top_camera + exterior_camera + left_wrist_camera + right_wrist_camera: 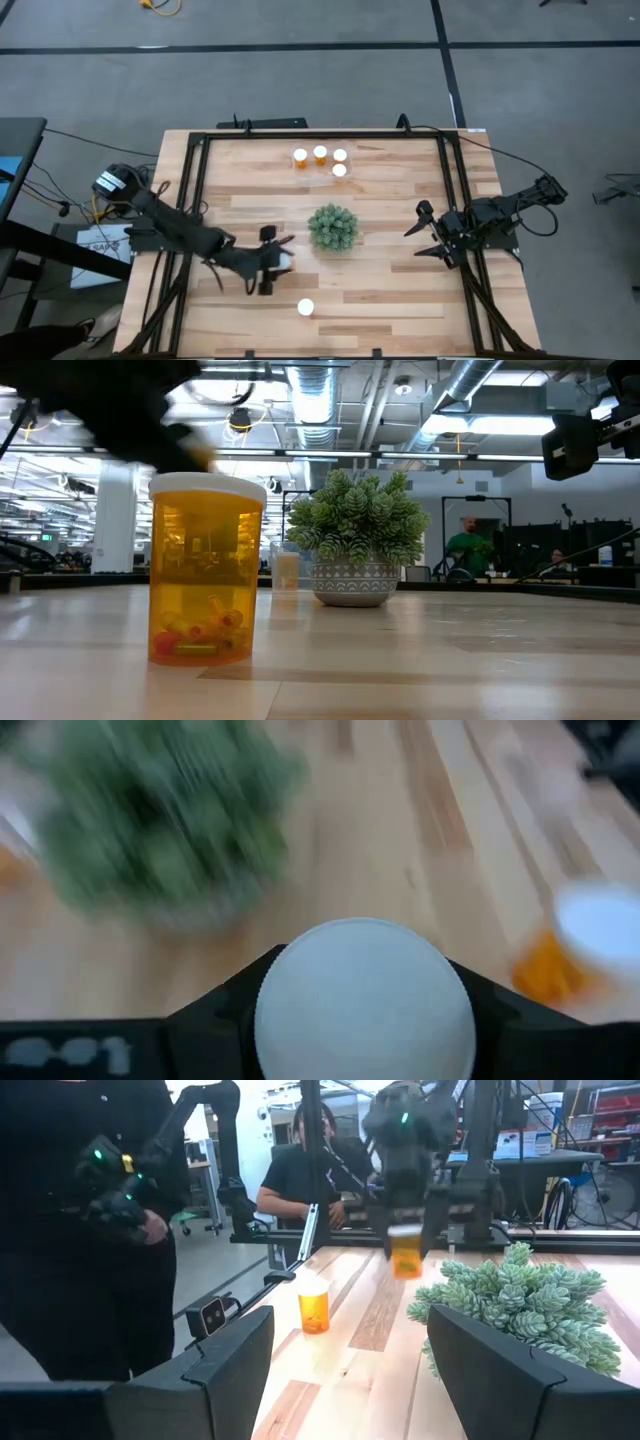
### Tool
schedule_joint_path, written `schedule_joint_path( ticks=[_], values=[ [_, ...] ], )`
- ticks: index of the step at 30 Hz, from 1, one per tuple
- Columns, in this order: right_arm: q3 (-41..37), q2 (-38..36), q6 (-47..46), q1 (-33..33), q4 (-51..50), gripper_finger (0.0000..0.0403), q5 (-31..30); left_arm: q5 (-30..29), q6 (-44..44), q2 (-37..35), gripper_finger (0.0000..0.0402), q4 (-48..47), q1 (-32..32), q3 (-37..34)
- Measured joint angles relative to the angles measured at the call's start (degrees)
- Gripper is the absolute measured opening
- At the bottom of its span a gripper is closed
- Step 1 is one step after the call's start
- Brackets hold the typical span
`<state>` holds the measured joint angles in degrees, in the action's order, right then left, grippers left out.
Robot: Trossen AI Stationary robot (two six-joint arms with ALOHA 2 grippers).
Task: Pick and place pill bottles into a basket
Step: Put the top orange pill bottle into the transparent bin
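- The left gripper [281, 257] is clamped on a pill bottle [365, 999], just off the plant's seven o'clock side in the high view; the white cap fills the gap between its dark fingers [215, 1020] in the left wrist view.
- In the right wrist view the held bottle hangs clear of the table, so I judge the step to be the lift-and-carry of a fresh pick.
- Next move, as I judge it: swing toward twelve o'clock, round the plant [333, 227], and lower over the basket [322, 163] without knocking the four bottles [320, 153] already there.
- Another bottle [306, 307] stands at the table's six o'clock edge, still to fetch.
- The bottles look orange and translucent, capped in white, with small pills at the bottom.
- The right gripper [428, 232] waits at three o'clock, fingers apart, holding nothing.
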<state>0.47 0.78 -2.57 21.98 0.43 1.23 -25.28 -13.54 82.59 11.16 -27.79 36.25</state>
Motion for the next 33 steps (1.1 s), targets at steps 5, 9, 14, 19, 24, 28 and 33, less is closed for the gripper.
schedule_joint_path(
  ticks=[5,9,14,19,24,28,33],
  values=[
    [-0.02,0.02,0.00,0.00,0.00,0.0260,0.00,0.05,10.23,0.00,0.0170,-0.09,7.87,9.03],
    [-0.02,0.01,0.00,0.00,0.00,0.0260,0.00,1.76,14.61,-0.02,0.0175,-0.11,16.18,16.36],
    [-0.02,0.01,0.00,0.02,-0.01,0.0260,0.00,8.26,12.80,-0.02,0.0183,-0.33,29.09,22.32],
    [-0.02,0.00,0.00,0.00,0.00,0.0260,0.00,14.36,7.77,0.23,0.0170,-1.01,39.84,23.10],
    [-0.01,0.00,0.01,0.01,-0.01,0.0260,0.00,20.94,-2.12,5.78,0.0183,-1.31,44.79,23.80],
    [-0.02,0.02,0.02,0.02,-0.02,0.0260,0.00,21.79,-3.62,12.98,0.0187,-1.87,45.31,27.55],
    [-0.02,0.02,0.01,0.01,-0.01,0.0260,0.00,20.71,-0.31,19.91,0.0170,-5.34,45.76,35.04]
  ],
)
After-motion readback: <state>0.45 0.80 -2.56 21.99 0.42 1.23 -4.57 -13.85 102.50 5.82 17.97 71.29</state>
